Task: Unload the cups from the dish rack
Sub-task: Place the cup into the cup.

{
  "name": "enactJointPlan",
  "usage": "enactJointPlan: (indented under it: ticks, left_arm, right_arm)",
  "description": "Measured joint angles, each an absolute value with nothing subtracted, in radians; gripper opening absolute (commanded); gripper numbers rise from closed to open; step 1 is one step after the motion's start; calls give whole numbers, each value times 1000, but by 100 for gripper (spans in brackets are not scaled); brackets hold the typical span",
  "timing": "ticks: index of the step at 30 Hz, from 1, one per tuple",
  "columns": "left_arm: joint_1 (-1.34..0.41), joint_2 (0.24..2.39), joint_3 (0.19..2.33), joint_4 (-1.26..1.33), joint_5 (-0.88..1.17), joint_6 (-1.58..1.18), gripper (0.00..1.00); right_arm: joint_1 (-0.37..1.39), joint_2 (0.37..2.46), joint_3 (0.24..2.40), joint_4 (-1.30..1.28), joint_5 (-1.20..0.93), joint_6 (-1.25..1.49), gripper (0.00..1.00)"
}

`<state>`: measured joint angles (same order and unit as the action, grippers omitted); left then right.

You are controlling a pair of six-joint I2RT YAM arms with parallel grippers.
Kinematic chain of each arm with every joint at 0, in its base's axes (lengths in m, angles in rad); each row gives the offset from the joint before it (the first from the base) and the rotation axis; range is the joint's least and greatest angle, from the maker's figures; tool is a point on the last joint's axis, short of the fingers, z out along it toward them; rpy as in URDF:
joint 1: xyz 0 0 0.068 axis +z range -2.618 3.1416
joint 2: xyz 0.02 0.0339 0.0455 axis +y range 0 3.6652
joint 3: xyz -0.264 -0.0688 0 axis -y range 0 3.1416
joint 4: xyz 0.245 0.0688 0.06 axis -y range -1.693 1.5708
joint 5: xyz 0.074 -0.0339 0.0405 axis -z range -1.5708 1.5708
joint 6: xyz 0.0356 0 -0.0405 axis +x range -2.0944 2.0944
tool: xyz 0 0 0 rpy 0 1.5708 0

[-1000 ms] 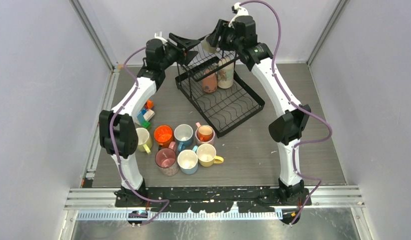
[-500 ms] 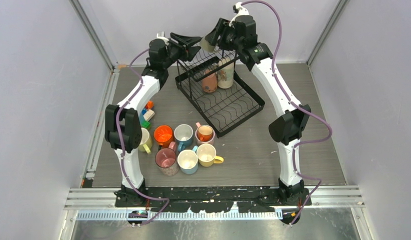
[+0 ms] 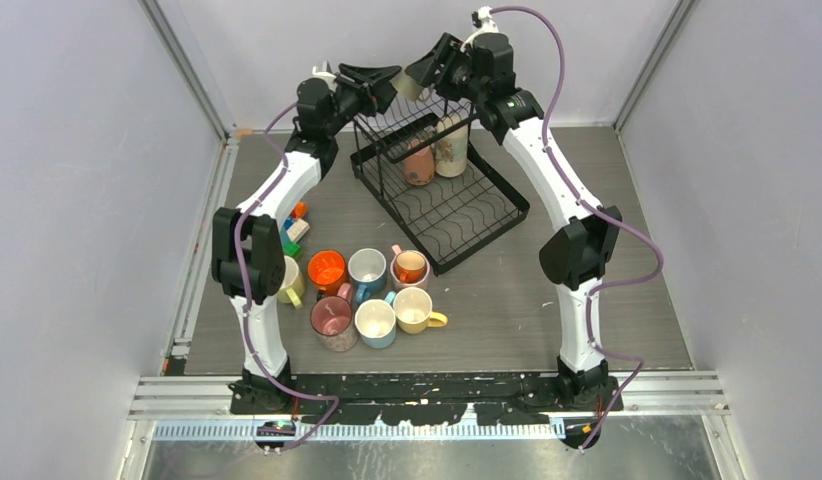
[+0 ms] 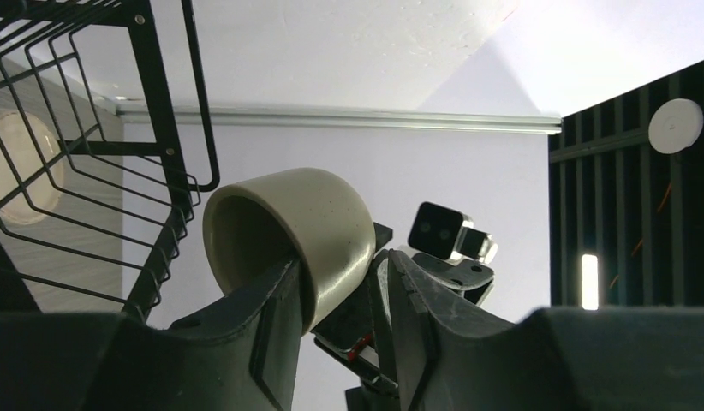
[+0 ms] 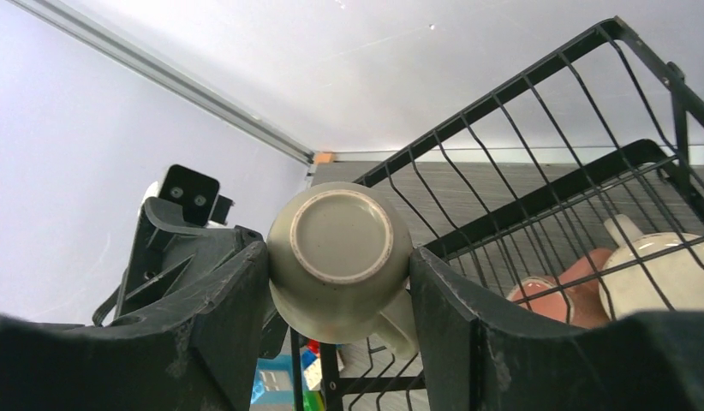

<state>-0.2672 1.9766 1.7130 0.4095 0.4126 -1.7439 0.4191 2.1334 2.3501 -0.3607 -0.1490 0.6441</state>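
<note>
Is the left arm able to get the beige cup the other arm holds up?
Probably yes: the left end effector is right at the beige cup, one finger inside its rim, with nothing between them.

Small coloured blocks (image 3: 292, 228) lie on the table (image 3: 507, 300).

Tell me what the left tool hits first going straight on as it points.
The beige cup gripped by the right tool: its wall sits between the fingers of the left tool. Behind it, probably the right wrist, though depth is unclear.
</note>
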Motion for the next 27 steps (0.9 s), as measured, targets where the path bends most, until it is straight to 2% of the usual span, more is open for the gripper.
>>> enactJointPlan:
  ticks: [11, 12, 14, 15, 24, 25, 27]
  left_arm:
    - [-270, 1977, 1713, 459, 402, -1809, 25]
    - [-270, 1977, 1713, 465, 400, -1814, 22]
    - [-271, 1977, 1713, 477, 396, -1826, 3]
    - [-271, 1977, 1713, 478, 394, -1827, 0]
    - [-271, 1980, 1720, 461, 385, -1828, 0]
    - [-271, 1980, 1720, 459, 385, -1827, 0]
    - [-271, 1980, 1720, 456, 385, -1825, 0]
  right_arm:
    - [383, 2118, 2249, -165, -244, 838, 39]
    - [381, 2118, 2242, -149, -249, 857, 39]
    - [379, 2118, 2231, -125, -260, 885, 39]
    - [379, 2118, 2226, -115, -265, 899, 39]
    - [374, 2118, 2204, -77, -272, 933, 39]
    - [374, 2118, 2204, -79, -272, 931, 41]
    - [374, 2118, 2204, -87, -272, 926, 51]
